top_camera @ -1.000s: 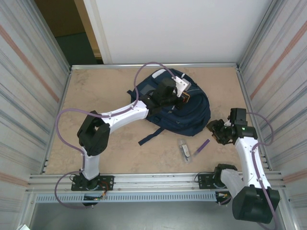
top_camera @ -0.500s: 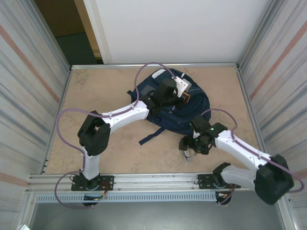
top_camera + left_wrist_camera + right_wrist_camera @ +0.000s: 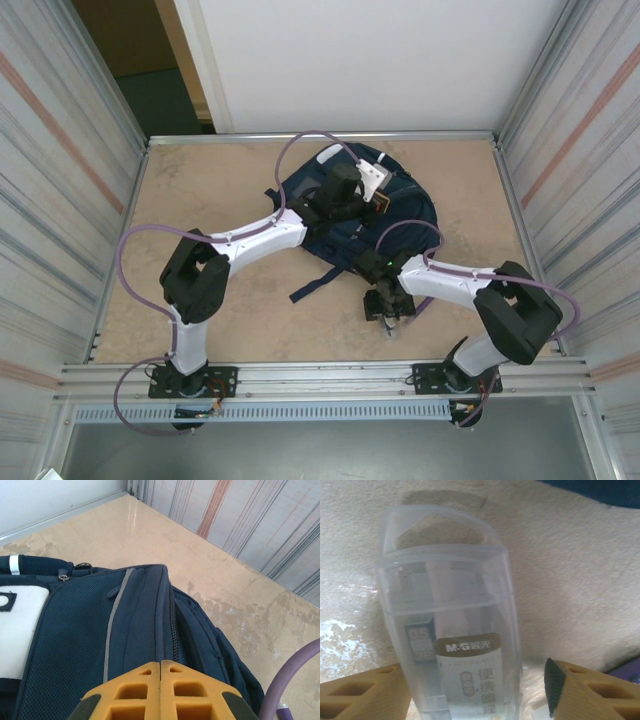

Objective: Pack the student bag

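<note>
on table (image 3: 580, 555), right end effector (image 3: 472, 692) parted astride clear case (image 3: 450, 615); left end effector (image 3: 160, 672) closed over student bag (image 3: 95, 625).

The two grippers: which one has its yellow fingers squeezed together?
The left gripper, by the student bag: its fingers meet with no gap. The right gripper is open, one finger either side of the clear plastic case.
</note>
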`<state>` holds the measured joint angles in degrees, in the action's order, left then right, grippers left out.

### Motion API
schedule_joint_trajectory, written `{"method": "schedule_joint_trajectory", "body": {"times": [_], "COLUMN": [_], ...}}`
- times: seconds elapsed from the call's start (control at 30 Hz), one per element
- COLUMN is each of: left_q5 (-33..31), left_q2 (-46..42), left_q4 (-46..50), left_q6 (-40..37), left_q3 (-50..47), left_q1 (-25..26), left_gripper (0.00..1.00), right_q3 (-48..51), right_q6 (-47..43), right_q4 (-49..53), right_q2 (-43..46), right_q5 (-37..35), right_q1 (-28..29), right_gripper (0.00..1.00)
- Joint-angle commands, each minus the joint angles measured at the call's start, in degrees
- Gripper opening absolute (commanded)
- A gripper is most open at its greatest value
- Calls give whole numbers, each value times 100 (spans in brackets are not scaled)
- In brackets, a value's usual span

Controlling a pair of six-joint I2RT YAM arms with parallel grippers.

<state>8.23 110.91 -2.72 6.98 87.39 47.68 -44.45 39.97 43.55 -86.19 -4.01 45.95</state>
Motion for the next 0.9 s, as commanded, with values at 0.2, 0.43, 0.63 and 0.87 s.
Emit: {"method": "schedule_joint_trajectory", "body": {"times": [0.2,0.43,0.63,0.87], "left_q5": [52,81,155,276], "left_q2": [-316,-316,-340,-439], "left_q4": [-246,-178,-117,3], "left_q6": [113,123,157,279], "left_q3": [-239,-225,-188,-188], "left_q1": [-127,-136,-136,-136], "left_gripper": [0,0,0,0], "right_q3": [-3,97,175,-381], "right_q6": [361,626,529,159], "right_q4": [-205,-66,8,-222], "right_q2": [173,1223,2217,2333], "right_q5": [-141,400,1329,2962], "right_q1": [30,-252,-1176,-3163], "right_gripper": [45,41,40,40]}}
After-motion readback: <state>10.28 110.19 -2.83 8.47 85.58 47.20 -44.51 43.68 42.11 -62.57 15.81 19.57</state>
